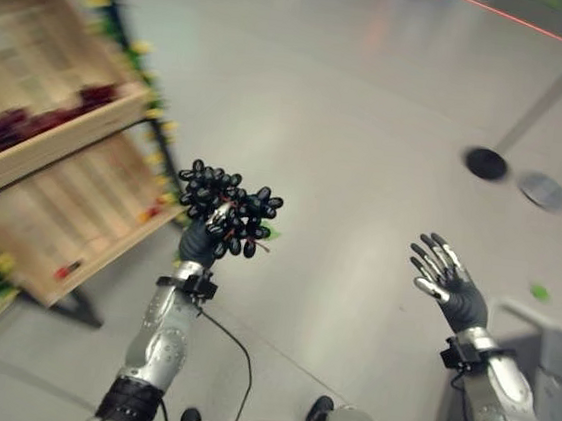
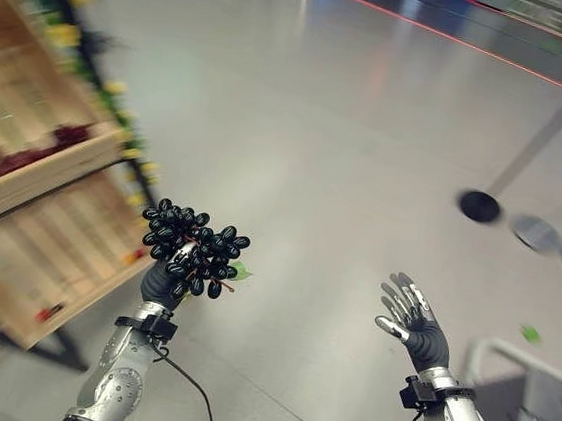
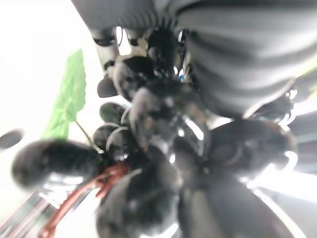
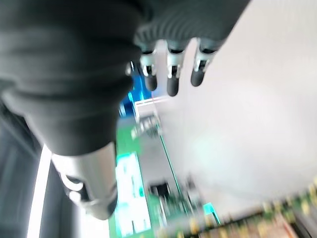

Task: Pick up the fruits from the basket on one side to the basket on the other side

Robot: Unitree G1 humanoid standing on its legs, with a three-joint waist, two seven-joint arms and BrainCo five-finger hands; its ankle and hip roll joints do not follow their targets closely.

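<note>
Left hand [image 1: 197, 242] is clamped around the black grape bunch [image 1: 227, 208], holding it up for carrying, while the right hand [image 1: 452, 281] idles with fingers spread.

One bunch of black grapes [image 1: 227, 208] with one green leaf [image 3: 68, 96] is counted at centre frame. Two wooden crates [image 1: 51, 126] are stacked at the left edge. Three round floor discs [image 1: 486, 163] are seen at the right. Two hands are counted: left hand [image 1: 197, 243], right hand [image 1: 447, 274].
</note>
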